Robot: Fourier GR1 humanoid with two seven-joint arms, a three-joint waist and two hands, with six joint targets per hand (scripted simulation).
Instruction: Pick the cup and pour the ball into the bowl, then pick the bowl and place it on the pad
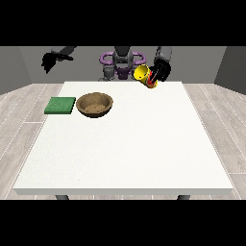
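Aloft at the view's right, the hand [162, 70] curls round the tilted yellow cup [144, 76] (ball unseen), well apart from the wooden bowl [95, 104] beside the green pad [60, 105]; pouring calls for centring over the bowl first.

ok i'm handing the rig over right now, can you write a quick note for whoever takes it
Hand at the view's right: curled round the yellow cup, held tilted above the table's far edge, mouth toward the bowl side.
Hand at the view's left: raised off the table's far left corner, holding nothing.
Wooden bowl: on the table, beside the green pad, not on it.
Ball: not visible.
Done: cup picked.
Left: pour over the bowl, then move the bowl onto the pad.
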